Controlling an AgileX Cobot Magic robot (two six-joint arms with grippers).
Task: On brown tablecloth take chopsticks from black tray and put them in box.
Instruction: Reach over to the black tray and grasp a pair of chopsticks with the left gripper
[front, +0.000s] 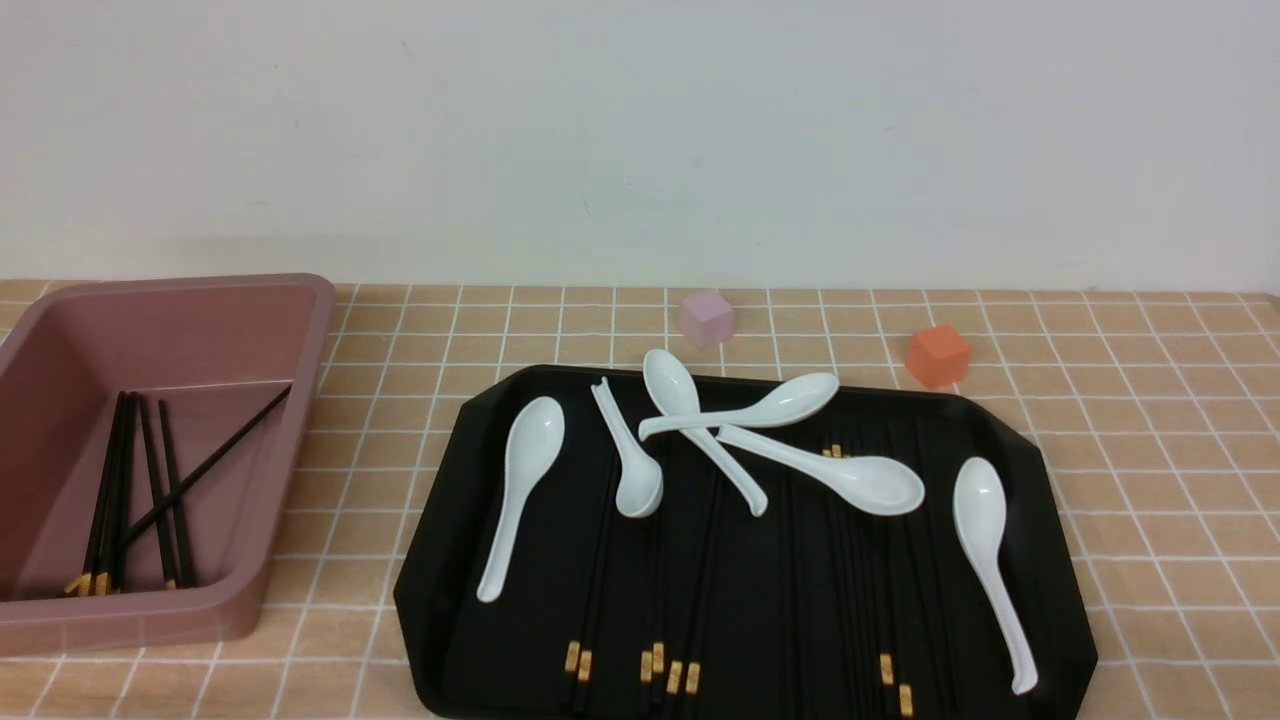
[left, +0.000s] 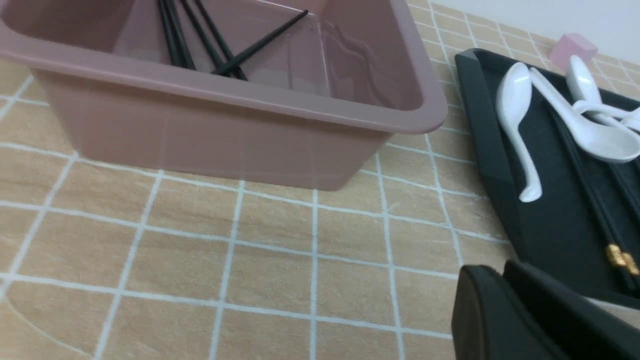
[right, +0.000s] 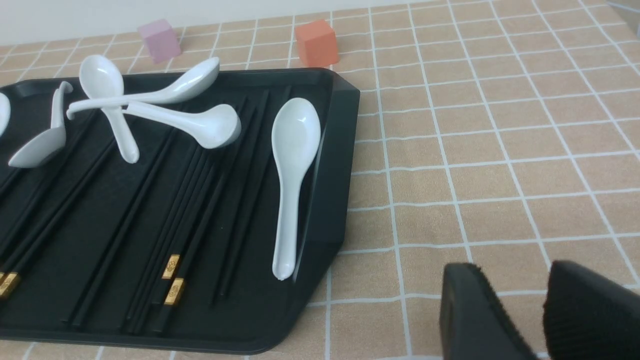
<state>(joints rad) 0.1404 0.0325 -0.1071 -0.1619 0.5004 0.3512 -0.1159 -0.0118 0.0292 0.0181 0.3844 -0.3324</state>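
1. Tan-orange checked cloth (front: 1150, 480) covers the whole table.
2. Tray (front: 440, 620), glossy black, sits centre-right on the cloth. Box (front: 130, 620), pink-brown, sits to its left, apart from it, with a strip of cloth between.
3. Chopsticks (front: 598, 570), black with gold ends: many lie lengthwise on the tray floor, most gold ends toward the robot. They are in loose groups, and some run under the spoons. They are hard to count against the black.
4. Several more chopsticks lie on the box floor at its left side. One is angled across the others, its tip toward the far right corner.
5. Six white spoons (front: 870, 480) are scattered on the tray. Three cross each other near the far rim.
6. Pink cube (front: 706, 318) and orange cube (front: 938, 355) stand on the cloth just beyond the tray.
7. Left gripper (left: 495, 272) is over bare cloth, on the near side of the box and by the tray's left edge. Its fingers are close together with nothing seen in them. I cannot tell whether they meet.
8. Right gripper (right: 517, 272) is over bare cloth, off the tray's near right corner. Its fingers are parted, cloth shows between them, and it holds nothing.
9. Neither gripper shows in the front view.
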